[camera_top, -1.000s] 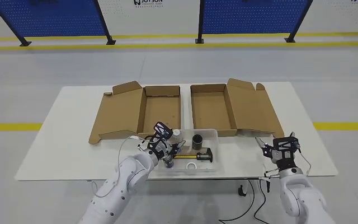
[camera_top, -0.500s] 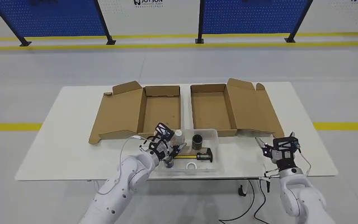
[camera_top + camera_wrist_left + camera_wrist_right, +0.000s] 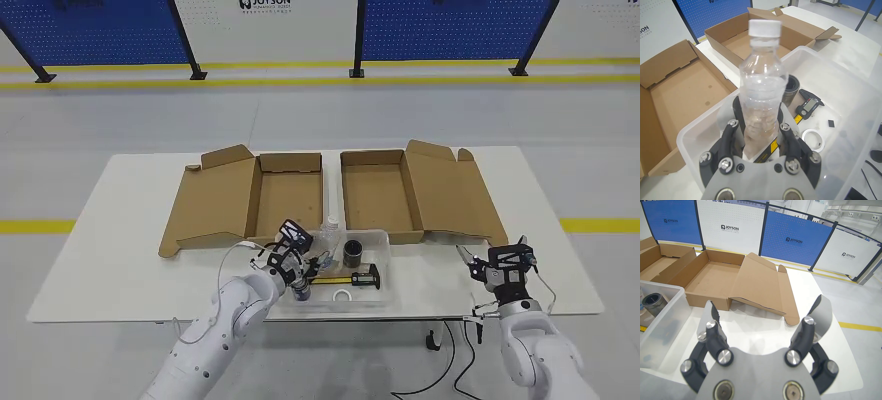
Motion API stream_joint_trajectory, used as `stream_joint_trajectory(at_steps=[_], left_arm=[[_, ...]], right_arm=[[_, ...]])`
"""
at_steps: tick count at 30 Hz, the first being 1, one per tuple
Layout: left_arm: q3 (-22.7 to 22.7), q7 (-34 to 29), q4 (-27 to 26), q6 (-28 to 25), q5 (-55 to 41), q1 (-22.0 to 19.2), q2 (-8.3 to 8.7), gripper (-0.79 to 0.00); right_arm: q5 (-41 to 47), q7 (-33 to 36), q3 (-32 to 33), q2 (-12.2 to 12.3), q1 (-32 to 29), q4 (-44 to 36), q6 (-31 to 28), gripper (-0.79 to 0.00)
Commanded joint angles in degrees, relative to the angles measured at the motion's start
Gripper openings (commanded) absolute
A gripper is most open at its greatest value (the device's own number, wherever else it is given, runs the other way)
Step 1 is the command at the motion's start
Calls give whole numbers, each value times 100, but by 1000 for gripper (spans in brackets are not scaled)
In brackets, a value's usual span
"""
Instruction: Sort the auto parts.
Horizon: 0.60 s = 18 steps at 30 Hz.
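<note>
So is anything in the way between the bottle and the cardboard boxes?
Only low walls. The left end effector grips the plastic bottle over the clear bin, so the bin's rim and the near walls of the cardboard boxes lie between. Nothing else visible blocks the way; lifting higher should probably clear both.

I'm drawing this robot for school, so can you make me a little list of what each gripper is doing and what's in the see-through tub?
Left gripper: shut on a clear plastic bottle with a white cap, over the clear plastic tub
Right gripper: open, empty, over the white table
Inside the tub: dark metal cylinder, black digital caliper, silver metal ring
Behind the tub: open brown cardboard box, second open brown cardboard box
</note>
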Motion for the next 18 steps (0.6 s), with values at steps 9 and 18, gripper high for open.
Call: stream_joint_trajectory(at_steps=[9, 18], left_arm=[[-2, 19, -25, -19, 35, 1, -10, -456], [6, -60, -92, -105, 128, -45, -13, 0]], right_arm=[[0, 0, 0, 0, 0, 0, 0, 0], [0, 0, 0, 0, 0, 0, 0, 0]])
